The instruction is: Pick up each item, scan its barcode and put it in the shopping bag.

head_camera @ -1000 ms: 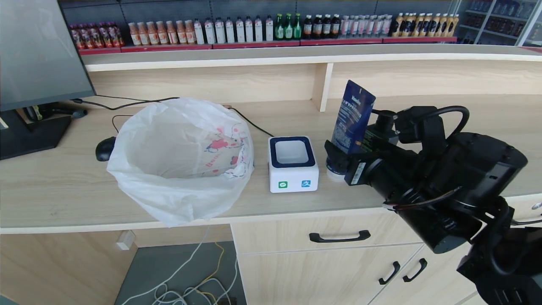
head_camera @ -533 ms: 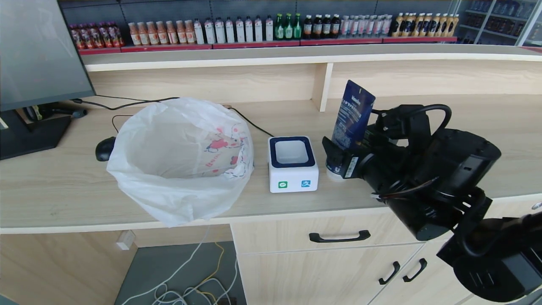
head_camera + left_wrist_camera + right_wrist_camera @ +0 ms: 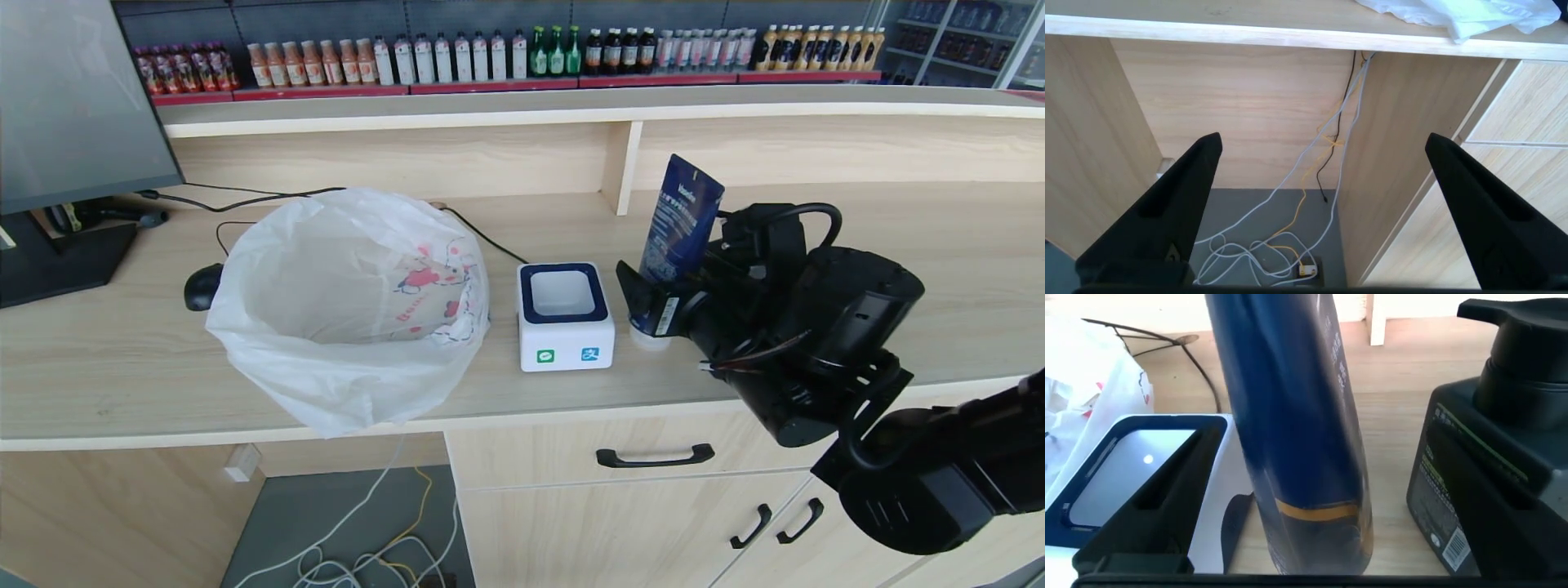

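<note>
The right pincer (image 3: 647,306) is sitting low around the blue tube (image 3: 682,216), its jaws apart with the tube between them, not clamped. The tube is standing cap-down on the bench (image 3: 122,359), just beside the white scanner (image 3: 563,314). A black pump bottle (image 3: 1486,482) is standing near the tube on its other side. The shopping bag (image 3: 343,327) is gaping open, left of the scanner. The left pincer (image 3: 1315,212) is hanging below the bench edge, jaws wide apart, over loose cables (image 3: 1282,245) on the floor.

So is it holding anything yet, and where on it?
Nothing yet: the open right gripper straddles the blue tube near its base; left gripper empty.
</note>
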